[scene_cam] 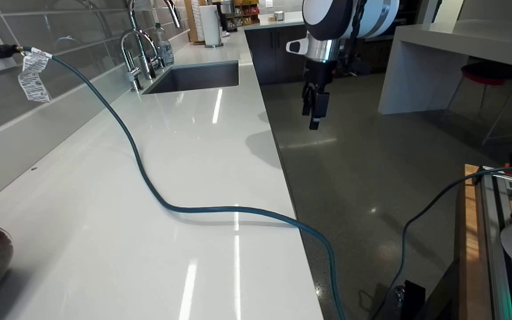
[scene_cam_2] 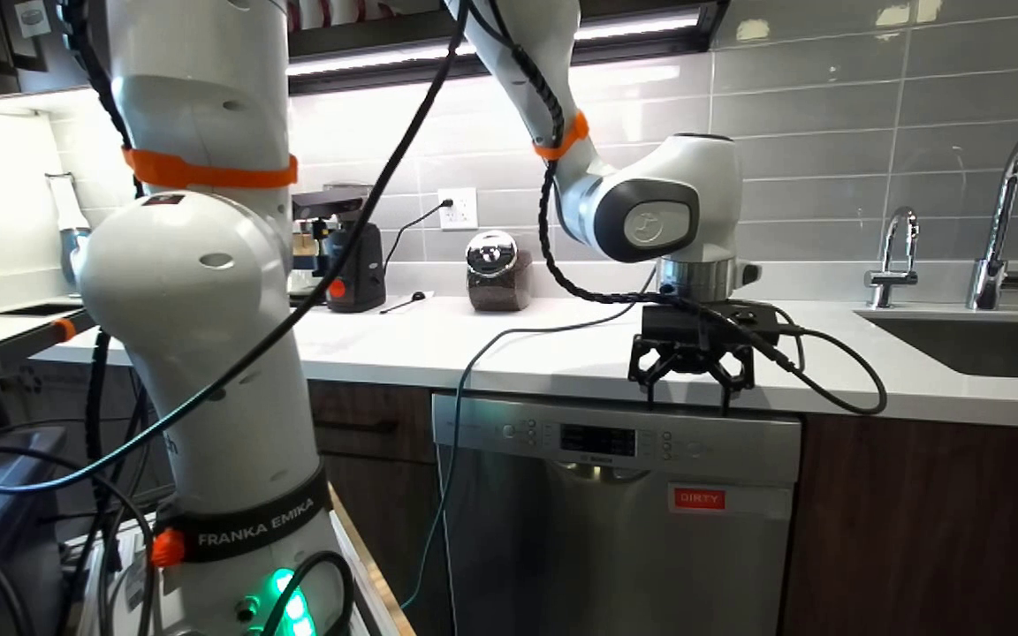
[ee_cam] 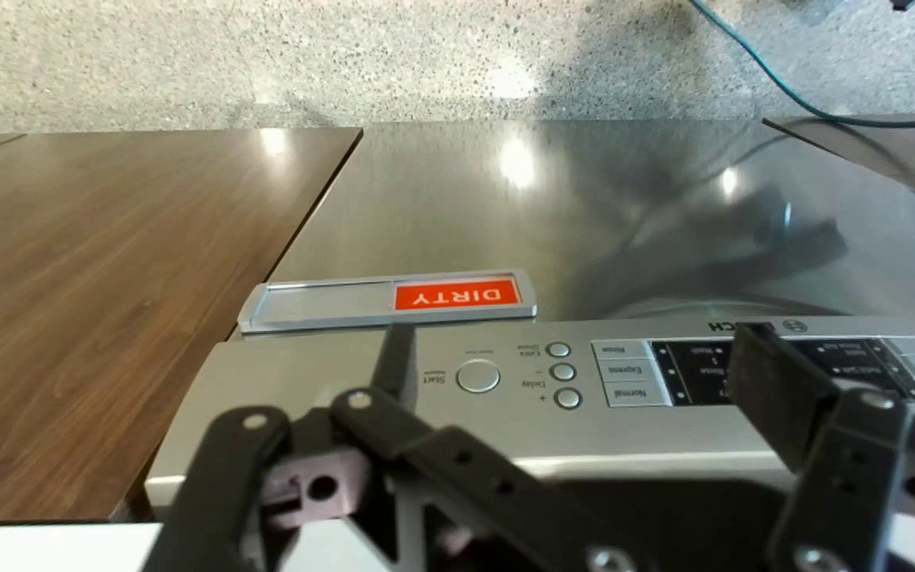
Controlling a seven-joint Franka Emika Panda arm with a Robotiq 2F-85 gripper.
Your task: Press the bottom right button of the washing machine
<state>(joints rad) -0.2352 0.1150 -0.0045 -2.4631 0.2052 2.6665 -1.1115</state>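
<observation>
The dishwasher (scene_cam_2: 615, 548) is a steel front-panel machine under the counter. Its control panel (ee_cam: 362, 445) appears upside down in the wrist view. On its right side are a column of small round buttons, the lowest being the Extra Shine button (ee_cam: 558, 349), and a larger Start button (ee_cam: 477, 376) beside them. My gripper (scene_cam_2: 687, 402) is open and empty, fingers pointing down, in front of the counter edge above the panel's right part. It also shows in an exterior view (scene_cam: 314, 120) and in the wrist view (ee_cam: 577, 342), its fingertips on either side of the buttons. Contact with the panel does not show.
A white countertop (scene_cam: 185, 169) overhangs the machine. A teal cable (scene_cam: 234, 209) crosses it and hangs over the edge. A DIRTY sign (ee_cam: 457, 295) sits just below the panel. A sink (scene_cam: 198, 78), a faucet (scene_cam_2: 995, 256) and a jar (scene_cam_2: 498, 274) are also there.
</observation>
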